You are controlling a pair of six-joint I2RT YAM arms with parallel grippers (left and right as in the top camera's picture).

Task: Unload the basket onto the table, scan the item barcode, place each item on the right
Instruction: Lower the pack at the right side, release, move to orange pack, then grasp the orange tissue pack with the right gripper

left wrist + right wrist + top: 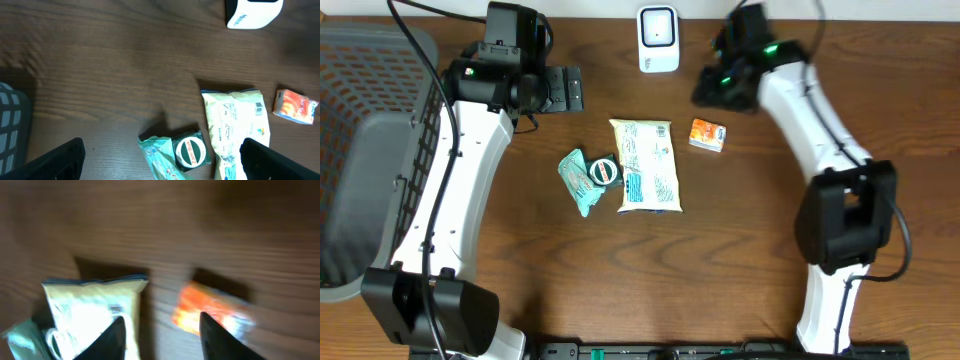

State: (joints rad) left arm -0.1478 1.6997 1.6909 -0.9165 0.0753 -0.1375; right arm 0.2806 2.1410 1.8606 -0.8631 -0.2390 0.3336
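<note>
Left jaws: spread wide, empty
Right jaws: parted, nothing between them
Orange packet: flat on worktop, under right jaws, right of cream pouch
Scanner: far edge, untouched

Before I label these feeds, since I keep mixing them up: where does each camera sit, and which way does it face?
Overhead: above the table, looking straight down; left arm and right arm show, left gripper and right gripper either side of the scanner.
Left wrist: on the left arm, looking down; its fingertips frame teal packet, green packet, part of cream bag.
Right wrist: on the right arm, blurred, looking down between its fingers.
Shared: both wrist views show the cream bag and orange packet.
</note>
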